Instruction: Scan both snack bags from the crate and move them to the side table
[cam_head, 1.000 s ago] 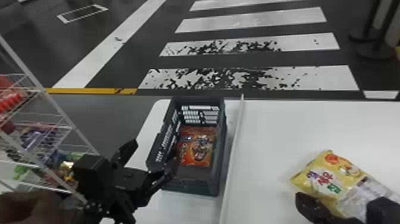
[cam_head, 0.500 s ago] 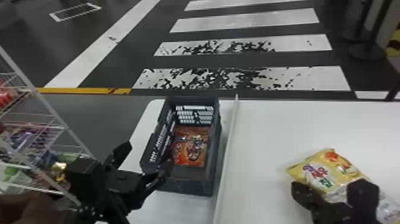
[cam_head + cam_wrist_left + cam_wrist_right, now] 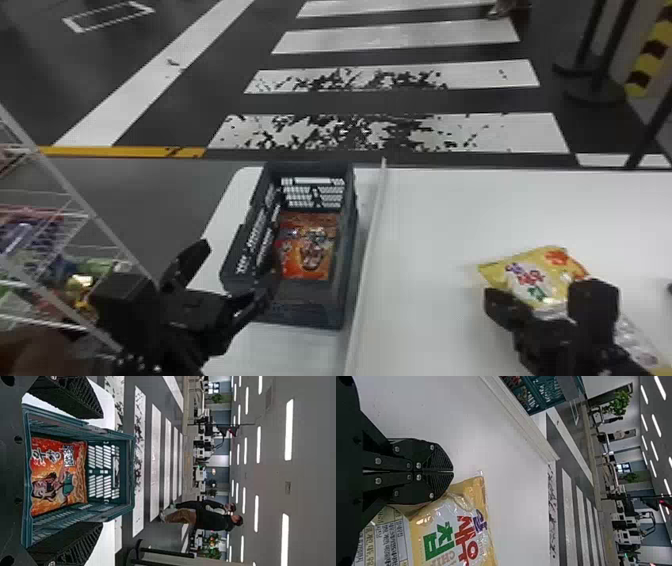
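The right gripper [image 3: 453, 472] is at the yellow bag [image 3: 530, 280], right beside it. By the right wrist view its fingers are pressed together, with nothing seen between them. The bag lies flat on the white table [image 3: 450, 215], on the right of a raised strip [image 3: 370, 235] and well apart from the crate [image 3: 310, 310].

The left gripper [image 3: 102, 470] is at the crate's near left corner with its fingers wide apart and empty; whether it touches the crate cannot be told. The crate sits on the left of the strip, and the orange bag [image 3: 305, 260] lies inside it, face up. Beyond the table is the floor with white stripes [image 3: 385, 132].

The task looks about half done at most. The yellow bag is outside the crate, but whether it has been scanned, or lies where it should end up, cannot be told. The orange bag has yet to be lifted out, scanned and moved. The left gripper seems well placed to take it next, provided it clears the crate's rim.
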### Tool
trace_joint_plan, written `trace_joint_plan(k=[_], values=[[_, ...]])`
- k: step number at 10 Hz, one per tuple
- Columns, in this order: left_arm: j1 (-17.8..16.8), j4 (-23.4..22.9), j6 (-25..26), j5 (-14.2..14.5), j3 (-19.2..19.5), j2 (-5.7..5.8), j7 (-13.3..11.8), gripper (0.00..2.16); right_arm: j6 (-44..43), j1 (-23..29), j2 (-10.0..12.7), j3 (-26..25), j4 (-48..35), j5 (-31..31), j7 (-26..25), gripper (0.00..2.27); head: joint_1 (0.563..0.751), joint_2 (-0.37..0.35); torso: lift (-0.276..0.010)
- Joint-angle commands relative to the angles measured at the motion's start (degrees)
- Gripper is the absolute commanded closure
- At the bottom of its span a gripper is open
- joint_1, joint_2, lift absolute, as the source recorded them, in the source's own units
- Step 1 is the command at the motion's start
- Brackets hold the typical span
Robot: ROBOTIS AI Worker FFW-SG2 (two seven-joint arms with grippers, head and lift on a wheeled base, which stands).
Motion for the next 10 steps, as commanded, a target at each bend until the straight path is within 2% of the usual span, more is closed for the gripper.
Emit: trace_joint_plan(k=[1,6,10], values=[[-0.01,0.38,-1.06,-0.16,-0.44,-0.12,-0.13,0.03,0.78,-1.15,0.25,-0.02,0.34,-0.03,-1.04,2.25,0.695,0.199,-0.095],[-0.18,1.26,-2.46,-0.33,-1.23,-0.29,-0.40,0.03,1.31,-3.79,0.42,-1.95,3.42,-0.65,-6.23,2.25,0.695,0.151,-0.095],[-1.06,2.32,-3.34,-0.33,-1.94,-0.20,-0.57,0.03,1.83,-5.98,0.60,-5.11,5.00,-1.61,-7.11,2.25,0.695,0.095,-0.095]])
